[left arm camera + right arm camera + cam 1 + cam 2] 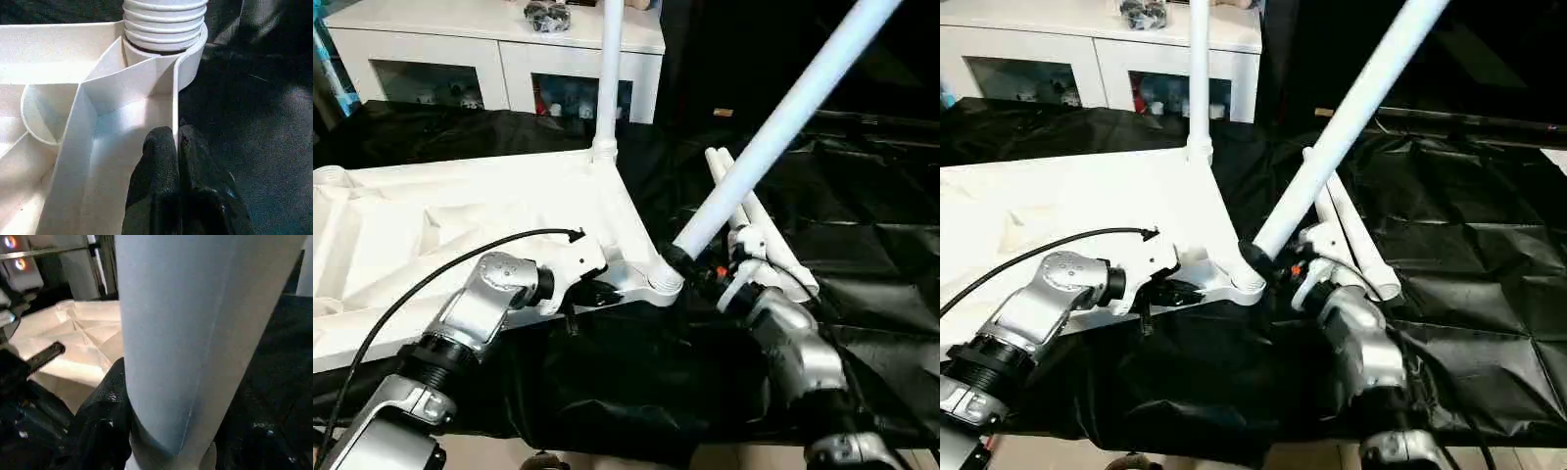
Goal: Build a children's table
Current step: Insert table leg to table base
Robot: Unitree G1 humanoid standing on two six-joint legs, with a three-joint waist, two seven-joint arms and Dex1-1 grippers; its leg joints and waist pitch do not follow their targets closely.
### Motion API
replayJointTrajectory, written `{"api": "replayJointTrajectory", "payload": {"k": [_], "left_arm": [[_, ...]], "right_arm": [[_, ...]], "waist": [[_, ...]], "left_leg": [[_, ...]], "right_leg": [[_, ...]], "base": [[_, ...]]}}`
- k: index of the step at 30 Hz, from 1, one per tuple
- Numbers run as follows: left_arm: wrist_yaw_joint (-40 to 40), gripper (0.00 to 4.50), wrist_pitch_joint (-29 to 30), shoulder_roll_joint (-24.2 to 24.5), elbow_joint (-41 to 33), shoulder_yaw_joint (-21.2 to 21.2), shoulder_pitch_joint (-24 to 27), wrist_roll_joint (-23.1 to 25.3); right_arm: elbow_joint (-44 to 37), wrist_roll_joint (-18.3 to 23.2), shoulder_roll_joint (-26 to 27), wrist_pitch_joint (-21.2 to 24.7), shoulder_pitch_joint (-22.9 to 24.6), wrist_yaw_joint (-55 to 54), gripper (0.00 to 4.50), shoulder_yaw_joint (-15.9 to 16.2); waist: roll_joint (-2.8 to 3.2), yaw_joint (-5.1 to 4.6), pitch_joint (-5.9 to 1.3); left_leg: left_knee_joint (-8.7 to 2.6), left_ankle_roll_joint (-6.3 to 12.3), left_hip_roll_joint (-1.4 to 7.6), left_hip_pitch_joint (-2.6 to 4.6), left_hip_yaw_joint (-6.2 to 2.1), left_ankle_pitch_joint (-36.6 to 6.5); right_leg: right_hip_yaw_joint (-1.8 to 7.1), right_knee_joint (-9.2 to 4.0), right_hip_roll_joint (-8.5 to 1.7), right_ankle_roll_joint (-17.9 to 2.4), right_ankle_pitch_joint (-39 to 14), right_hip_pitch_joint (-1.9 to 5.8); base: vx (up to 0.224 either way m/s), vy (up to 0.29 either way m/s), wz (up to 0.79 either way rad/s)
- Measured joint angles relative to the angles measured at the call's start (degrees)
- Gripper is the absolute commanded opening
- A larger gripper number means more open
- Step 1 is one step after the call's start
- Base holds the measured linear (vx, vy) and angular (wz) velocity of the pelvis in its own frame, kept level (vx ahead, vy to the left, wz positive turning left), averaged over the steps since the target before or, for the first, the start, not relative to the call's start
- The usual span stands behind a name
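The white table top lies upside down on a black sheet, ribs showing. One leg stands upright in its far right corner socket. A second leg leans to the right out of the near right corner socket; its ribbed end sits in that socket. My right gripper is shut on this leg just above the socket, one black finger against it. My left gripper is shut on the table top's thin rim wall beside the same corner. Two loose legs lie on the sheet behind my right wrist.
A white cabinet with glass doors stands at the back. The crumpled black sheet covers the surface to the right and in front. A black cable arcs over my left forearm above the table top.
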Motion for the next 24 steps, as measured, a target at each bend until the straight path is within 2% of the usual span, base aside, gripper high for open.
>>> {"api": "replayJointTrajectory", "payload": {"k": [4,11,15,24], "left_arm": [[0.1,0.0,-0.1,0.1,0.2,0.0,0.0,0.1],[0.1,0.0,-0.6,0.4,0.8,0.1,0.0,0.2],[0.0,0.0,-0.9,0.4,0.9,0.1,0.0,0.3],[-2.8,0.0,-2.6,1.9,0.9,0.1,0.1,0.3]], "right_arm": [[-0.3,-2.9,-2.3,0.2,-1.7,0.0,1.87,3.3],[4.2,-5.2,-3.3,0.5,-6.4,2.7,1.86,5.4],[7.1,-5.5,-3.7,1.9,-9.2,4.9,1.86,5.9],[11.4,-5.3,-5.0,1.8,-12.5,12.7,1.86,6.0]], "waist": [[0.0,-0.31,0.0],[-0.05,-1.23,-0.03],[-0.2,-1.32,-0.06],[-0.47,-1.28,-0.18]], "left_leg": [[-0.14,0.0,0.0,0.03,-0.02,0.0],[-0.17,0.0,-0.04,0.15,-0.05,0.0],[-0.17,0.0,-0.05,0.15,-0.1,0.0],[-0.21,0.01,-0.05,0.14,-0.14,0.0]], "right_leg": [[-0.04,-0.32,0.01,0.0,0.0,0.1],[-0.05,-0.61,0.0,0.0,0.0,0.32],[-0.07,-0.64,0.0,0.0,0.0,0.29],[-0.09,-0.62,0.0,0.0,0.0,0.21]], "base": [[0.0,0.0,0.0],[0.0,0.0,0.0],[0.0,0.0,0.0],[0.0,0.0,0.0]]}}
